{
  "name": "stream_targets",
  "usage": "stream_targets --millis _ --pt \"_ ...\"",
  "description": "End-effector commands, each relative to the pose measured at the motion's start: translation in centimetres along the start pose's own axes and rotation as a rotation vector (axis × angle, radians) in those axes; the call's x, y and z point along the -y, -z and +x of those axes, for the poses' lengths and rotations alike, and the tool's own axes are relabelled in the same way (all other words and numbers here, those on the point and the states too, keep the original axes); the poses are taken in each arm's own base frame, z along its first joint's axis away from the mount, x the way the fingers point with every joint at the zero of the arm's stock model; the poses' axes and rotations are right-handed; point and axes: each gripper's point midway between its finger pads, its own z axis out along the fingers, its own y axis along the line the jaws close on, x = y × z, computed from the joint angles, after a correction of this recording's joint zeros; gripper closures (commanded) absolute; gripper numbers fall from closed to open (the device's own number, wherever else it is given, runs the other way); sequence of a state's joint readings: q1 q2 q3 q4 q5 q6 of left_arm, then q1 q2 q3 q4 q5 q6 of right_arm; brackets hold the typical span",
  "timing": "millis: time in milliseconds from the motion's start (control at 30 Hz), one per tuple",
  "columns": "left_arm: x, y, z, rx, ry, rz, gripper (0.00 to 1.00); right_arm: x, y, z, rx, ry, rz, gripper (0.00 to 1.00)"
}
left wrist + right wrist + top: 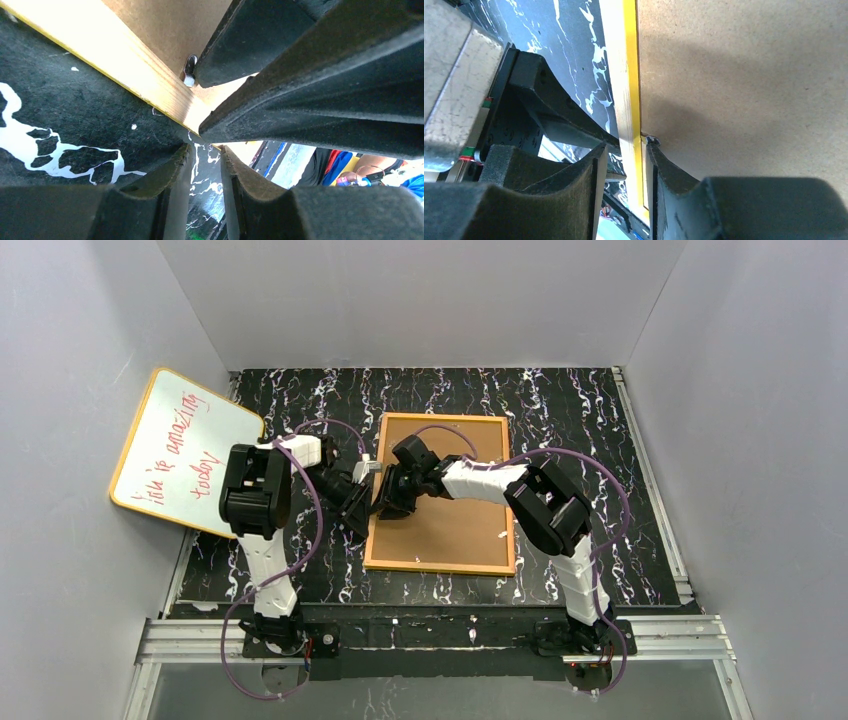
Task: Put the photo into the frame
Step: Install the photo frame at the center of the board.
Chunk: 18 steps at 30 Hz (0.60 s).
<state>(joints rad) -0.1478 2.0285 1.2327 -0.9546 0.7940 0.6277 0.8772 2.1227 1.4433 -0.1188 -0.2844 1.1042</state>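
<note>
The frame [440, 566] lies face down in the middle of the table, its yellow-orange border around a plain brown backing board [450, 530]. The photo is hidden. Both grippers meet at the frame's left edge. My right gripper [380, 510] is open; in the right wrist view [624, 150] its fingers straddle the frame's border [626, 75], and one fingertip [653, 155] touches a small metal tab [650, 140] at the edge of the board [749, 75]. My left gripper [362, 515] is narrowly open and empty [206, 150], just outside the border [150, 85].
A yellow-edged whiteboard [185, 455] with red writing leans against the left wall. The table has a black marbled top [600, 440] and is walled by grey panels. The right gripper's fingers [320, 100] crowd the left wrist view.
</note>
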Motion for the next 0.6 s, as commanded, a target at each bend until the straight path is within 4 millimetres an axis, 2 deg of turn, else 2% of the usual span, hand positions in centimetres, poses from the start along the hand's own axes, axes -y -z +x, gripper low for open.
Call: stream_targets --millis 0,200,367,467,567 --pt "-0.9 -1.1 0.4 -0.018 -0.071 -0.047 0.74 -0.4 -1.4 -1.8 0.105 0.013 -0.025 0.59" --pt "-1.0 -1.2 0.6 -0.023 -0.077 -0.052 0.74 -1.6 -1.4 -2.3 0.130 -0.004 -0.083 0.59" --pt "-1.1 -1.0 0.6 -0.028 -0.086 -0.064 0.75 -2.7 -0.5 -2.0 0.136 -0.030 -0.162 0.57" --pt "-0.8 0.2 0.2 -0.016 -0.085 -0.064 0.75 -2.8 1.0 -1.9 0.143 -0.045 -0.188 0.56" --pt "-0.6 2.4 -1.5 0.058 -0.069 -0.034 0.75 -2.0 1.9 -1.3 0.130 -0.064 -0.155 0.55"
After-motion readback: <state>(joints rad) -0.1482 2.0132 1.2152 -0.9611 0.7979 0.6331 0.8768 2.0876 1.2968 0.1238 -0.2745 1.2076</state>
